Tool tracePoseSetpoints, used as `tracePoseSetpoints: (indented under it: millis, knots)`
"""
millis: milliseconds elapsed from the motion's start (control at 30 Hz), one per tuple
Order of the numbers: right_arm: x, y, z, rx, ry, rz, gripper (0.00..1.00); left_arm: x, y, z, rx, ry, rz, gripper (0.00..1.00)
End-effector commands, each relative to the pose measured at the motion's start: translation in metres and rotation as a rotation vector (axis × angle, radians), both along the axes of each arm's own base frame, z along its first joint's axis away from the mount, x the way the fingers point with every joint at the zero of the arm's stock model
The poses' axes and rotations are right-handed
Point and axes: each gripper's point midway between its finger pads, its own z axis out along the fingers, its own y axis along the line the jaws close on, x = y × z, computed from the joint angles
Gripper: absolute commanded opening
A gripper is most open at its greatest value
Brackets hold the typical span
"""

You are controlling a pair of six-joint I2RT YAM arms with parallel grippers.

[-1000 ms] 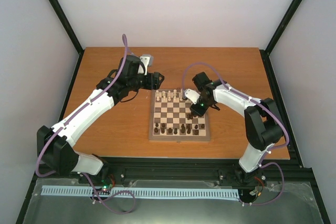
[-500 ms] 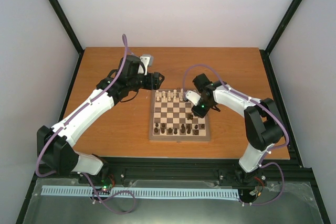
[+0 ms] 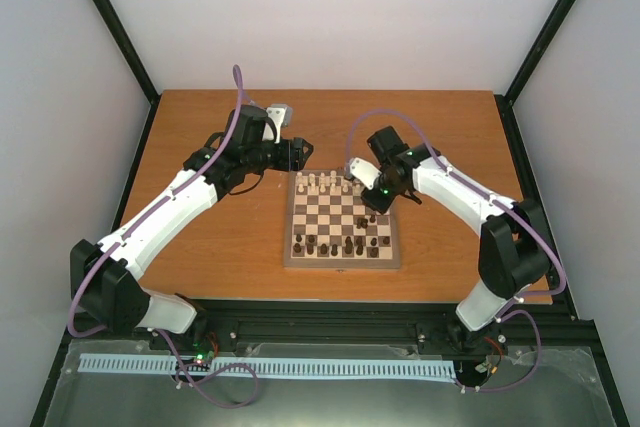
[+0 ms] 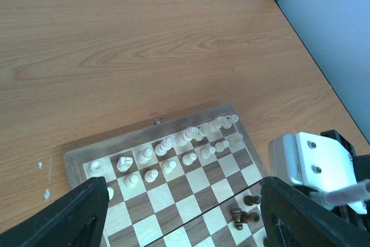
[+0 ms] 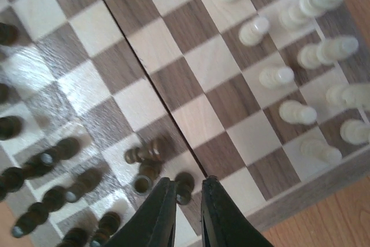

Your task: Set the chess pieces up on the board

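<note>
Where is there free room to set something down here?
On the board, the middle squares between the cream pieces along the far edge and the dark pieces along the near edge. The table around it is bare. Most crowded: the near-right cluster.

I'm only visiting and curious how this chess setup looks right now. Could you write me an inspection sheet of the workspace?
Surface: orange-brown wooden table, chessboard lying near its middle.
Job's things: cream pieces in two rows at the board's far edge; dark pieces unevenly placed at the near side, one fallen piece on its side.
Clutter: nothing seen.
Grippers: left gripper open, empty, just beyond the board's far left corner; right gripper with jaws nearly together above a small dark piece.
Cables: purple cables run along both arms.
Surroundings: white walls, black frame posts.
</note>
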Motion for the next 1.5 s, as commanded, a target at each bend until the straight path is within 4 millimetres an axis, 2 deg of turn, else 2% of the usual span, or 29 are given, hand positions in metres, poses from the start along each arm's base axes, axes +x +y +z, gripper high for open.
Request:
tracePoseSetpoints:
  millis: [0, 67, 267, 367, 500, 633, 933, 1067, 1233, 1367, 1467]
  knots:
    - [-0.007, 0.022, 0.015, 0.036, -0.003, 0.067, 0.13, 0.006, 0.001, 0.024, -0.041, -0.056, 0.011, 0.75]
    - [-0.001, 0.02, 0.014, 0.012, -0.023, 0.046, 0.14, 0.007, 0.001, 0.024, -0.038, -0.058, 0.011, 0.75]
    - [0.01, -0.008, -0.003, -0.084, -0.045, -0.044, 0.15, 0.006, 0.0, 0.023, -0.041, -0.053, 0.007, 0.75]
    - [0.006, -0.013, -0.013, -0.086, -0.001, -0.056, 0.18, 0.007, 0.0, 0.023, -0.04, -0.051, 0.007, 0.75]
    - [-0.004, -0.01, -0.024, -0.067, 0.058, -0.036, 0.27, 0.006, 0.0, 0.023, -0.039, -0.052, 0.007, 0.75]
    - [-0.009, -0.01, -0.033, -0.076, 0.093, -0.033, 0.31, 0.007, 0.0, 0.022, -0.039, -0.051, 0.007, 0.75]
    - [-0.012, -0.015, -0.053, -0.119, 0.133, -0.036, 0.29, 0.006, 0.0, 0.024, -0.042, -0.054, 0.006, 0.75]
    - [-0.012, -0.015, -0.056, -0.122, 0.141, -0.034, 0.22, 0.006, 0.0, 0.024, -0.044, -0.054, 0.004, 0.75]
    - [-0.01, -0.015, -0.049, -0.117, 0.122, -0.033, 0.1, 0.006, 0.0, 0.025, -0.044, -0.055, 0.004, 0.75]
    - [0.001, -0.014, -0.023, -0.099, 0.041, -0.04, 0.07, 0.005, 0.0, 0.025, -0.045, -0.056, 0.003, 0.75]
    - [0.003, -0.005, -0.001, -0.044, 0.008, -0.023, 0.06, 0.005, 0.0, 0.026, -0.045, -0.057, 0.004, 0.75]
